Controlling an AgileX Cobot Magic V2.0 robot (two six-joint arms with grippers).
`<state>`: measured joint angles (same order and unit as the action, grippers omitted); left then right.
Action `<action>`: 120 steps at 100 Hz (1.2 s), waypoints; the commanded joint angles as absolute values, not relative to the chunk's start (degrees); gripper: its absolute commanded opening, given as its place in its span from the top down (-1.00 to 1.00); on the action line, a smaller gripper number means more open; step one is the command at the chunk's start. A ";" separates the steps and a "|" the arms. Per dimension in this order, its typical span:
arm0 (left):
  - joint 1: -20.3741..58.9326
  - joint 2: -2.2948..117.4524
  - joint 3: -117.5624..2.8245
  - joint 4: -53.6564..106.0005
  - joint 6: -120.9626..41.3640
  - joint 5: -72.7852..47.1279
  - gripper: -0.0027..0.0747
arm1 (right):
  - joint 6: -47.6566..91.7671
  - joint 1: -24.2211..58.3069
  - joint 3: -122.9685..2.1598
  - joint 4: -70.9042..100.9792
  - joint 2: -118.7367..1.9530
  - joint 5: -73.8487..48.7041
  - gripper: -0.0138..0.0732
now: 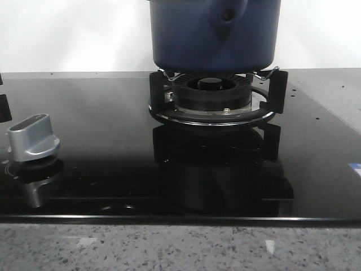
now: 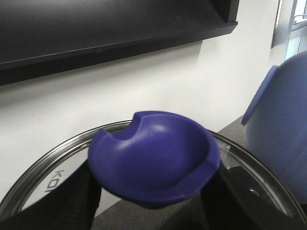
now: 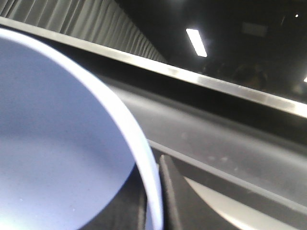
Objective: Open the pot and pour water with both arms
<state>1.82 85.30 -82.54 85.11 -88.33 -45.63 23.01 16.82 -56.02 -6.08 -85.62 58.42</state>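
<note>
The dark blue pot (image 1: 186, 39) fills the top of the front view, right over the burner, its tab handle with the small hole (image 1: 227, 15) facing the camera. I cannot tell whether its base touches the supports. My right gripper (image 3: 154, 201) is shut on a pale blue water container, held up in the air; its pale blue wall (image 3: 57, 143) fills the left part of that view. My left gripper (image 2: 153, 191) is shut on the blue knob (image 2: 153, 153) of the glass lid (image 2: 48, 163), held off the pot (image 2: 283, 134) and beside it. Neither gripper shows in the front view.
The black gas burner (image 1: 211, 93) with its pan supports stands on the glossy black cooktop (image 1: 101, 141). A silver stove knob (image 1: 32, 138) sits at the left. A speckled stone counter edge (image 1: 169, 248) runs along the front. A dark range hood (image 2: 96, 24) hangs above.
</note>
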 commanded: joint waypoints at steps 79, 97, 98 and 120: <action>3.11 82.58 -84.48 90.75 -87.88 -48.91 0.25 | 23.40 15.77 -62.49 8.56 -78.32 40.68 0.81; 8.03 82.58 -84.48 90.75 -88.11 -47.65 0.25 | 23.40 9.29 -69.90 20.52 -73.98 8.36 0.81; 8.24 82.58 -84.48 90.75 -88.35 -47.64 0.25 | 23.40 8.84 -70.44 20.80 -73.95 5.68 0.81; 13.67 82.58 -84.48 90.75 -88.46 -45.29 0.25 | 18.74 -7.76 -75.75 23.26 -74.27 -30.35 0.80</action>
